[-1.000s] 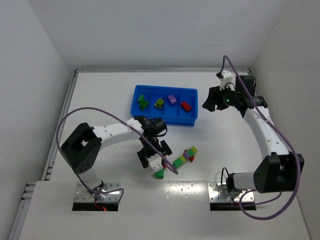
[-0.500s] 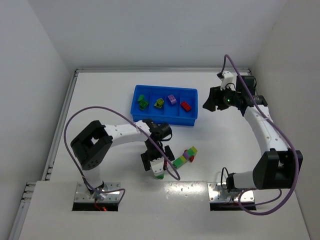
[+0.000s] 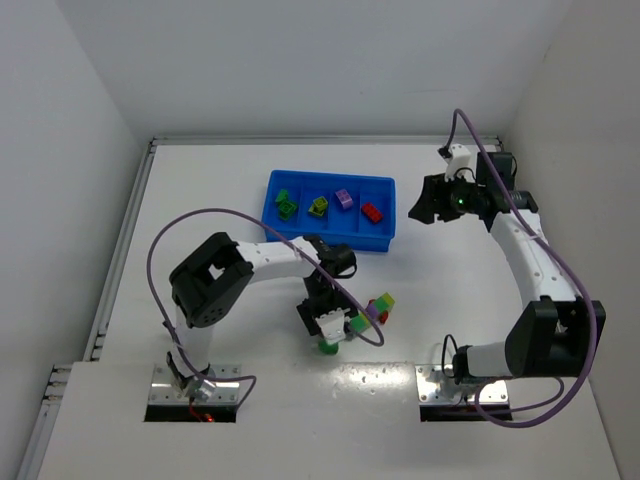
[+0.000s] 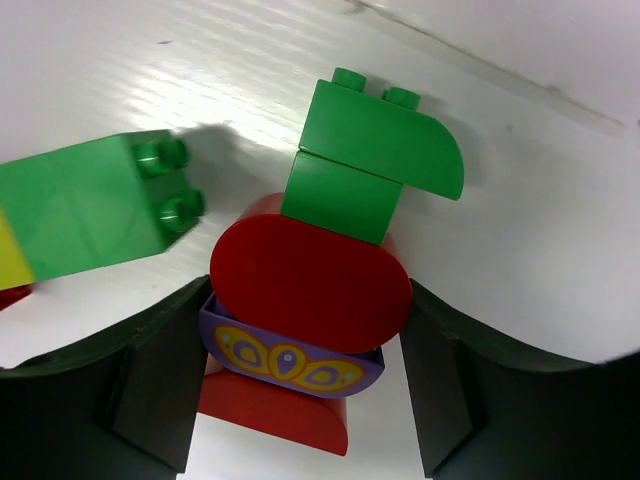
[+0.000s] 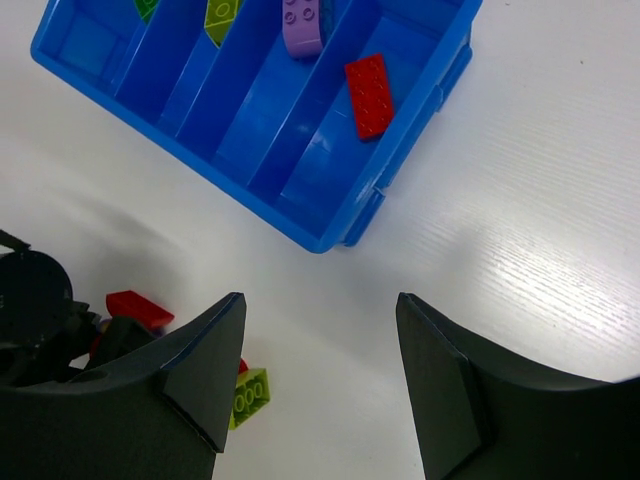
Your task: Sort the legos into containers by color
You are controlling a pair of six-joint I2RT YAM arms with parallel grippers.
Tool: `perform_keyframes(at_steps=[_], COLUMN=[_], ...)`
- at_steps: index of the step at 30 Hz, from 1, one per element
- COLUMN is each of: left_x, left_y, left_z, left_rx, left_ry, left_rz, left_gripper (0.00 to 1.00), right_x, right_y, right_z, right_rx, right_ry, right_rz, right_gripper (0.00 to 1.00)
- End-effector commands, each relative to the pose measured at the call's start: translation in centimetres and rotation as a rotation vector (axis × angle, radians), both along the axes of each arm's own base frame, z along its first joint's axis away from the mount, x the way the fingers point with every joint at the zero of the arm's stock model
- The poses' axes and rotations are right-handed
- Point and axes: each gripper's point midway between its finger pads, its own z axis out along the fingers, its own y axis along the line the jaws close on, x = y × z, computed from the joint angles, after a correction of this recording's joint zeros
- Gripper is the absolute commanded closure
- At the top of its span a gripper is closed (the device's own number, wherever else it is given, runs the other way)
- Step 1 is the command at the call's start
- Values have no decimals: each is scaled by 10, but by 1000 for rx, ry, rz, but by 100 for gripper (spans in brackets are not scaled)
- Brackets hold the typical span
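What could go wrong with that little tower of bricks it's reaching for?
The tower mixes green, red and purple, so dropping it whole into the blue tray would spoil the sorting. The left pincer flanks only its red and purple bricks, which might slip. The neighbouring green brick could get knocked.

Bright, even light! Left wrist view: glare streaks the table (image 4: 120,60) at eleven o'clock, soft shadow by the stack (image 4: 310,290), fingers (image 4: 150,400) dark, blurry at five and seven.

Robotics lab test cell. Plain white walls (image 3: 300,60) at 9, 12 and 3 o'clock enclosing a white table (image 3: 220,170); arm base plates (image 3: 228,378) bolted at 6 o'clock; purple cables (image 3: 151,265).
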Motion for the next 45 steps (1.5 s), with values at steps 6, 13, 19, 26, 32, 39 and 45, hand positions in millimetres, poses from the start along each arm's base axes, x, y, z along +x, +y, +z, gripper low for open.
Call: perform_keyframes(at_steps=[6, 13, 19, 26, 32, 39, 45], left_x=[7, -2, 36, 90, 126, 120, 115], left_y=[-15, 0, 9, 33, 69, 68, 63], left_z=[32, 60, 93, 135, 155, 153, 154], left_rx=[-71, -159, -228, -392, -471, -473, -468], left_ry=[262, 310, 204, 40, 62, 98, 135], left_rz=[434, 704, 1162, 1577, 1823, 1801, 1783], left_gripper=[82, 94, 100, 100, 100, 100, 100], right_x=[-8, -21, -45, -69, -77, -85, -75], right_y=[19, 51, 93, 138, 154, 171, 180], right_z=[4, 11, 12, 10, 6, 10, 2], right_rx=[81, 192, 341, 505, 603, 677, 659], right_ry=[4, 12, 113, 279, 387, 454, 485], right_rz=[73, 181, 353, 505, 584, 678, 671], right_gripper=[38, 38, 38, 38, 38, 38, 36])
